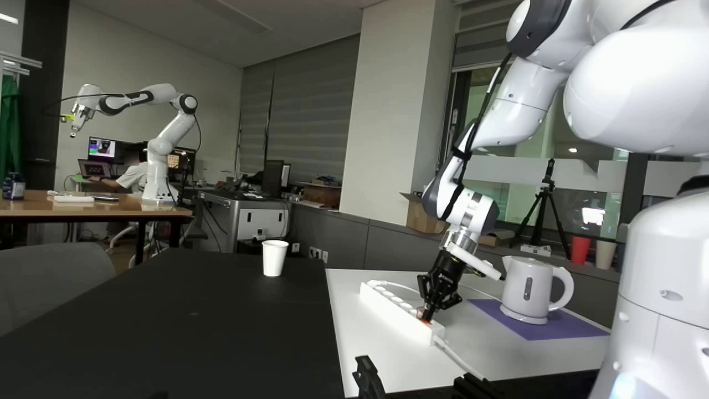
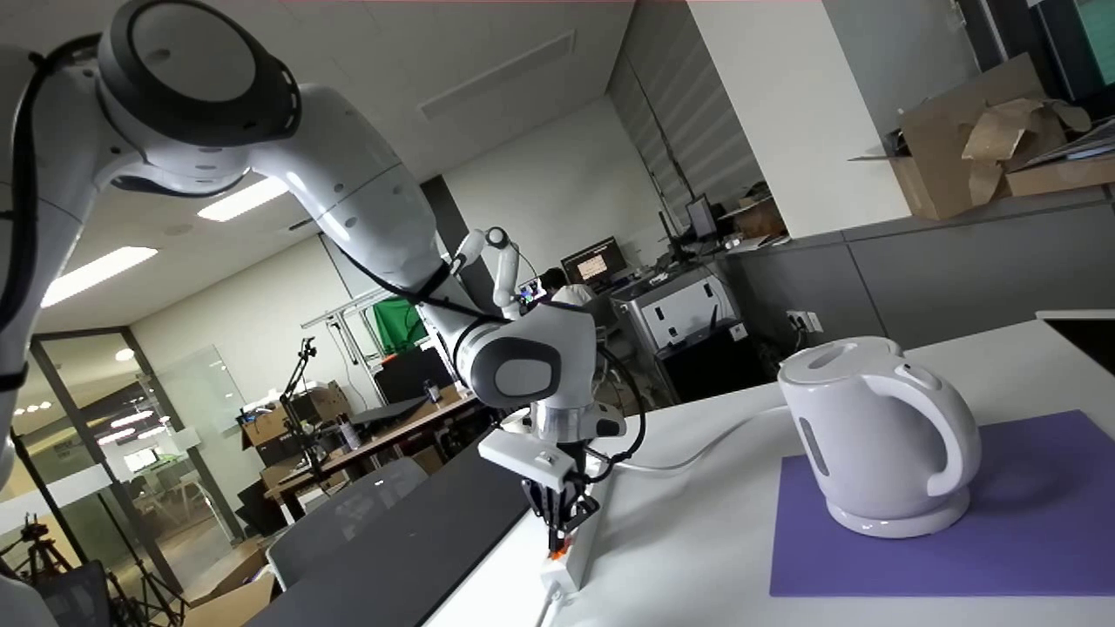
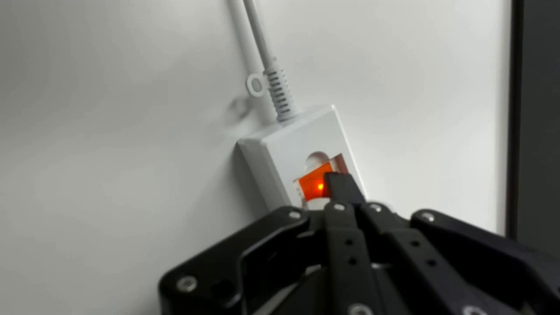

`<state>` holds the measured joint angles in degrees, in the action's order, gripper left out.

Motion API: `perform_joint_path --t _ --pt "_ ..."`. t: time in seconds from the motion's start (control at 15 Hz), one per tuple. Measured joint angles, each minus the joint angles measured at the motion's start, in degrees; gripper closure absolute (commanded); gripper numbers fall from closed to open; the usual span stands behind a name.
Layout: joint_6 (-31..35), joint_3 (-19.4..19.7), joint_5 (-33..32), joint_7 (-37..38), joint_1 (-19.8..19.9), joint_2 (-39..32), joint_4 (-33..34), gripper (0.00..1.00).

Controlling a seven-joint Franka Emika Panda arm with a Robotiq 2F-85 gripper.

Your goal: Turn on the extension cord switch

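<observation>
Pale pillar [image 1: 388,111], grey blinds [image 1: 313,127], wood-topped table [image 1: 122,209], grey chair [image 1: 50,282], bright ceiling lights [image 2: 242,198]

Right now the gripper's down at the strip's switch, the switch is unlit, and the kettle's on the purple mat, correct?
Not quite: the switch is lit; the wrist view shows it glowing orange with a bright spot. The rest is right: the gripper is down at the switch on the strip, and the kettle is on the purple mat.

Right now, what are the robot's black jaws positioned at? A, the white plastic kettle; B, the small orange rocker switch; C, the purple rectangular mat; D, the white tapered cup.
B: in the wrist view, a tip of the jaws covers part of the orange switch on the long white plastic power strip.
</observation>
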<state>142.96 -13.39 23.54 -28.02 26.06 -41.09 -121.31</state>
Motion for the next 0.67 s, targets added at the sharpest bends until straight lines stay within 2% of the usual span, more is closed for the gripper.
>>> perform_joint_path --t 0.4,0.67 --pt "-3.5 3.6 -4.0 1.5 -7.4 8.4 -2.2 1.0" --pt "-0.8 7.9 -10.3 6.2 -13.6 15.5 -5.5 1.0"
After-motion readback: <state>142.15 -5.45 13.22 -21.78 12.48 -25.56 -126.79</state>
